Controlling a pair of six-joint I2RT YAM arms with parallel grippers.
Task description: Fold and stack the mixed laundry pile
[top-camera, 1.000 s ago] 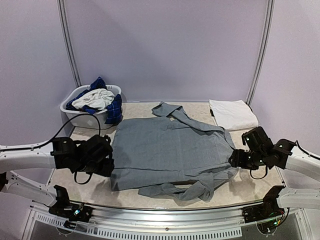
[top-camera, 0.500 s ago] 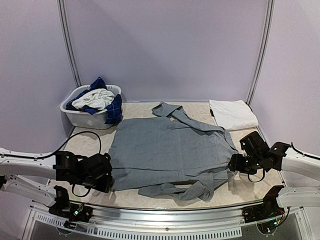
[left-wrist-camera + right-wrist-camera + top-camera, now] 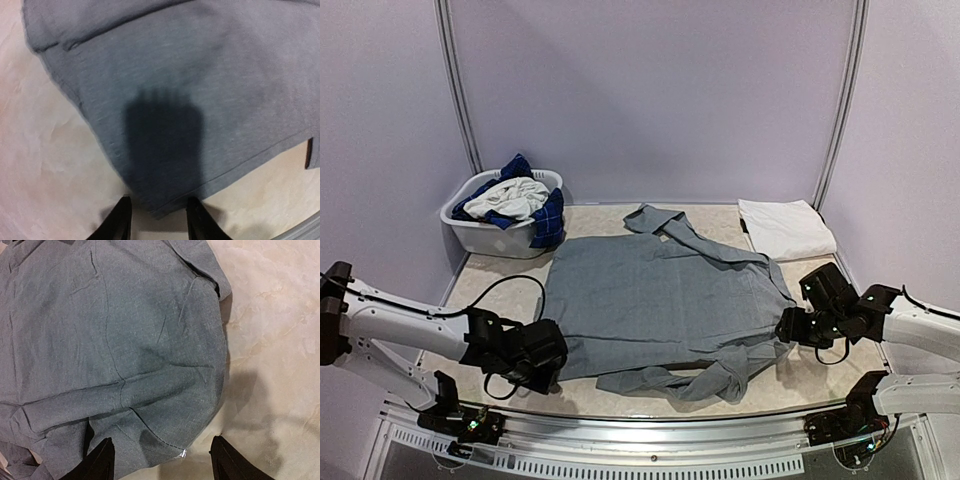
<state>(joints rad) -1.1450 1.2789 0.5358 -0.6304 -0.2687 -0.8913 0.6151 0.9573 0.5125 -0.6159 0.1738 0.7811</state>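
The grey shirt (image 3: 660,295) lies spread flat across the tabletop (image 3: 595,218), a soft matte knit, 1 sleeve bunched at the near edge. Folding seems about to start: left fingers (image 3: 121,222) stand narrowly apart astride a hem corner, right fingers (image 3: 102,460) wide astride the side edge. Next, both must pinch and lift evenly.

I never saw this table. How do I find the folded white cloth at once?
Start at the beige marbled table and go to its far right corner. The folded white cloth lies flat there, a neat rectangle. Unlike the grey T-shirt spread in the middle and the crumpled white and blue pieces in the white plastic oval basket at far left, it is folded.
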